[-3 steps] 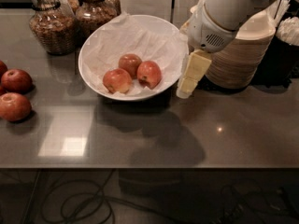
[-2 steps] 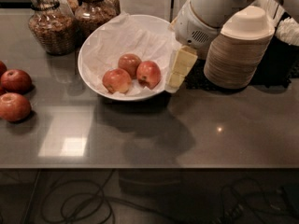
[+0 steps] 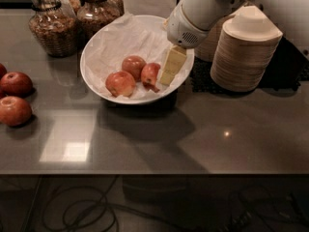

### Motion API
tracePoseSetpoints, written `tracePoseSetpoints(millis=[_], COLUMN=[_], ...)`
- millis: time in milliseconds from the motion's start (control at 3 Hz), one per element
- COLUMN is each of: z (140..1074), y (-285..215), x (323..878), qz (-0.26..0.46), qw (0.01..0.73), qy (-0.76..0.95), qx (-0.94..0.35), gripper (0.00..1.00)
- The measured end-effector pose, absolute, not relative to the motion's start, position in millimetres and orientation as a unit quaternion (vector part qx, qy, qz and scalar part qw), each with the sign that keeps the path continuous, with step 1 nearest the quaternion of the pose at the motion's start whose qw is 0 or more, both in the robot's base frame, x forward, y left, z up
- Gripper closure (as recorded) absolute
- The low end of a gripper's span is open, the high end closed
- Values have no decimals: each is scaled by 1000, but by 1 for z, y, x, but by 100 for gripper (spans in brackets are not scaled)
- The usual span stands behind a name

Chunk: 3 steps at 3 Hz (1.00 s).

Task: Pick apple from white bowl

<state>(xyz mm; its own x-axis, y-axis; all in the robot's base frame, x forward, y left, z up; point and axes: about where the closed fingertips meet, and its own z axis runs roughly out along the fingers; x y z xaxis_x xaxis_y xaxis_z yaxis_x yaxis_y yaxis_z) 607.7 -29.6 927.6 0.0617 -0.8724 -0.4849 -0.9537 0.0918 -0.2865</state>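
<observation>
The white bowl (image 3: 96, 47) stands at the back middle of the dark table and is lined with crumpled white paper. Three apples lie in it. The reddest apple (image 3: 149, 73) is the rightmost, with a second apple (image 3: 133, 65) behind it and a yellower one (image 3: 120, 83) in front left. My gripper (image 3: 165, 77), cream-yellow under a white wrist, reaches down into the bowl from the upper right. Its tip is right beside the red apple's right side, touching or nearly so.
A tall stack of cream disposable bowls (image 3: 247, 50) stands right of the bowl on a dark mat. Two glass jars (image 3: 48, 25) (image 3: 99, 8) stand behind at the left. Loose red apples (image 3: 16, 83) (image 3: 14, 110) lie at the table's left edge. Cables lie under the table.
My arm has swung left from beside the stack of bowls. The gripper has come over the bowl's right rim and down to the rightmost apple.
</observation>
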Motion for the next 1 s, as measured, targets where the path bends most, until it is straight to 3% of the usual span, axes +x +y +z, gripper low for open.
tracePoseSetpoints(millis=[1000], z=[903], y=[4], x=[632], qz=[94], qw=[276], qy=[679], qx=[-674], gripper=[0])
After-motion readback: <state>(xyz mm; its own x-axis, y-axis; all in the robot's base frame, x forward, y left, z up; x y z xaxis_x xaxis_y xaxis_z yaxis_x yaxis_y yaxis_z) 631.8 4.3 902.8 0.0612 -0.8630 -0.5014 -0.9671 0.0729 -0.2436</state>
